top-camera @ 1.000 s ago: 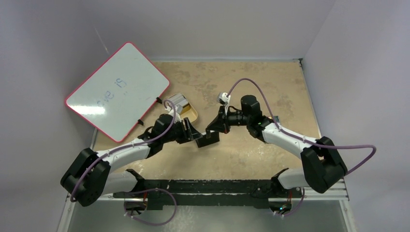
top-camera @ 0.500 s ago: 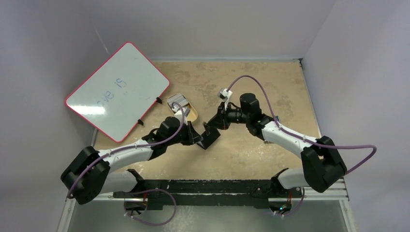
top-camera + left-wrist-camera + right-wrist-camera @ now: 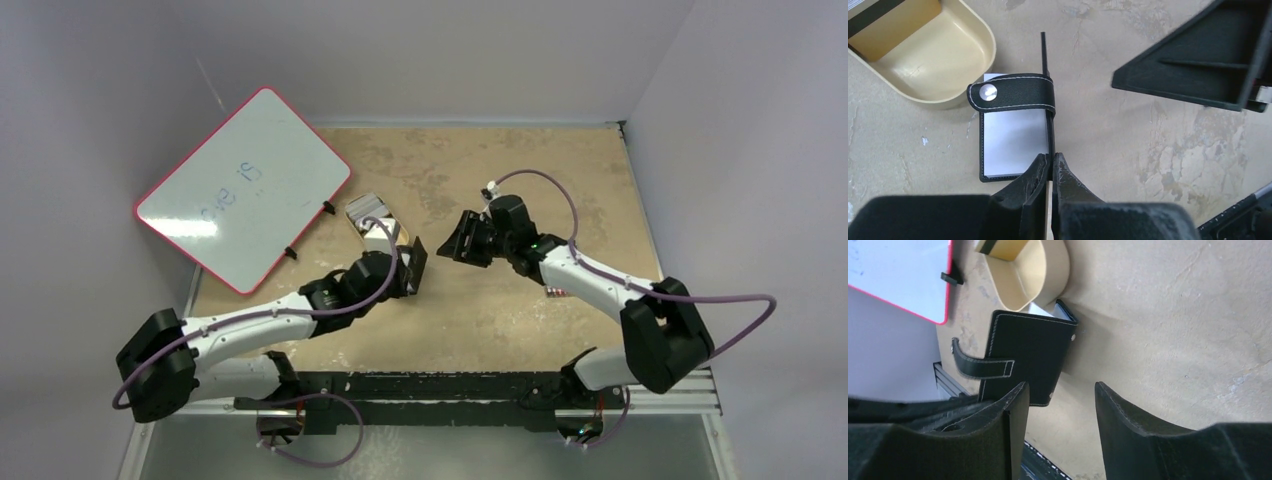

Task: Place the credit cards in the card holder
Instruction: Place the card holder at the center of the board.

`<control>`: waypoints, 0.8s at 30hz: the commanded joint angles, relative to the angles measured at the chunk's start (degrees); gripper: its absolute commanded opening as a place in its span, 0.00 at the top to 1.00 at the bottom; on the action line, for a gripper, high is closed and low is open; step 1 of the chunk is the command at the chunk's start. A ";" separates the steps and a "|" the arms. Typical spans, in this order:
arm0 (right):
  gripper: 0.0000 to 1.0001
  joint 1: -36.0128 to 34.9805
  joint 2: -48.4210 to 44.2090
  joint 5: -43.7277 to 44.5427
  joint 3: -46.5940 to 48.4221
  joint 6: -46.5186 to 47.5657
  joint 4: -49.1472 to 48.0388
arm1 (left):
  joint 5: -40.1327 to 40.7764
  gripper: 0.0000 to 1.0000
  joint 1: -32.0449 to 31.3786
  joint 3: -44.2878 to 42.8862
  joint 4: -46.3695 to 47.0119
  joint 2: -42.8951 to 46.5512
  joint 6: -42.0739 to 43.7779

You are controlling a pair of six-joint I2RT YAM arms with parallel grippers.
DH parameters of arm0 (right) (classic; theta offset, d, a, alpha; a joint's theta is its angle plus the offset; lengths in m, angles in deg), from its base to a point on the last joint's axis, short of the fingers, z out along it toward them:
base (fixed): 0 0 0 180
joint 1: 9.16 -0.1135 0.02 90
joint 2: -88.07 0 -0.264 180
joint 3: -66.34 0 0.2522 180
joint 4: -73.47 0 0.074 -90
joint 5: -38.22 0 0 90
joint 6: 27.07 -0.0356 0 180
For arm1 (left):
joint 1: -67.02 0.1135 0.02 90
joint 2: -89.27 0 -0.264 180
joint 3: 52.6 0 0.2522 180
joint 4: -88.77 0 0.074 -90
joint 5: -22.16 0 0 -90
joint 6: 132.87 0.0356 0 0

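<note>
The black card holder (image 3: 1015, 92) is open, held up off the table, one leaf with its pale lining showing and the other standing on edge. My left gripper (image 3: 1052, 156) is shut on that upright leaf; its snap tab (image 3: 988, 92) lies across the other leaf. From above, the card holder (image 3: 414, 262) sits just right of the tin. My right gripper (image 3: 1060, 387) is open and empty, a little apart from the holder (image 3: 1033, 352). A gold credit card (image 3: 893, 22) with a black stripe leans in the tin; the credit cards (image 3: 364, 207) show there from above.
A cream oval tin (image 3: 968, 75) sits just beyond the holder. A red-rimmed whiteboard (image 3: 240, 185) leans at the back left. A small striped item (image 3: 556, 292) lies by the right forearm. Walls close in on both sides.
My left gripper has shut on the card holder's leaf and swung it upright near the tin. My right gripper has opened, let go of the holder and drawn back to the right.
</note>
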 commanded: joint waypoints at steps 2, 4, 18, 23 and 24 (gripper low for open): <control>0.41 -0.23 2.78 -0.40 4.03 -6.48 0.38 | 13.99 1.00 -6.24 -6.42 -2.94 -6.03 4.32; 0.35 -0.27 2.80 -0.76 4.06 -7.80 -1.69 | 16.06 1.00 -8.49 -7.43 -3.07 -7.91 5.17; 0.33 -2.53 15.02 -0.81 7.89 -8.10 -3.16 | 26.51 1.00 -15.37 -11.70 -6.50 -17.28 4.61; 0.50 -2.93 16.38 -0.10 8.32 -5.75 -2.52 | 28.45 1.00 -16.52 -14.45 -10.25 -19.49 3.52; 0.55 -2.87 16.26 0.32 7.94 -4.78 -2.46 | 28.08 1.00 -16.53 -14.56 -10.80 -19.10 3.00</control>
